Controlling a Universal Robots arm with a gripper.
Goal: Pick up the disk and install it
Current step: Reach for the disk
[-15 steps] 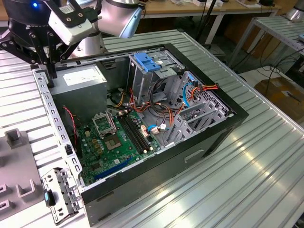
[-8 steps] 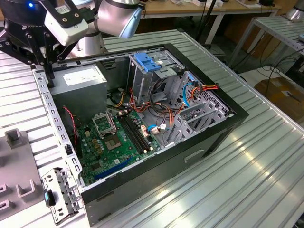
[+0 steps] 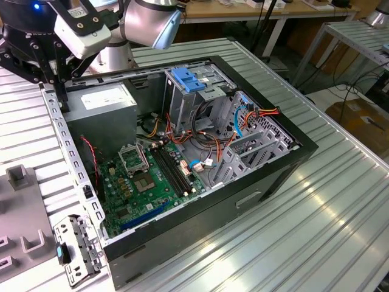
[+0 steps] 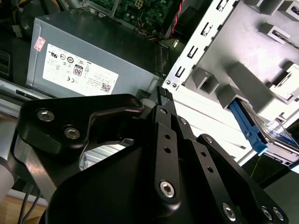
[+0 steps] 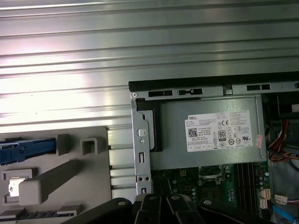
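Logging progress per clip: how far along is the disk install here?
Nothing looks done yet: the disk lies in the grey fixture tray outside the computer case. In hand: the gripper hangs over the case's edge by the power supply, apart from the disk. Left: both picking up and installing.

Both wrist views close over PSU (image 5: 210,158) (image 4: 93,46)

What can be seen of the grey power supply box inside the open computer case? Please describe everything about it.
The power supply is a rectangular box of plain grey sheet metal. A white printed label sits on its upward face. It lies flat in one corner of the open computer case, close against the case walls and next to the green motherboard. Yellow and orange wires lie beside one end. Nothing lies on its top face.
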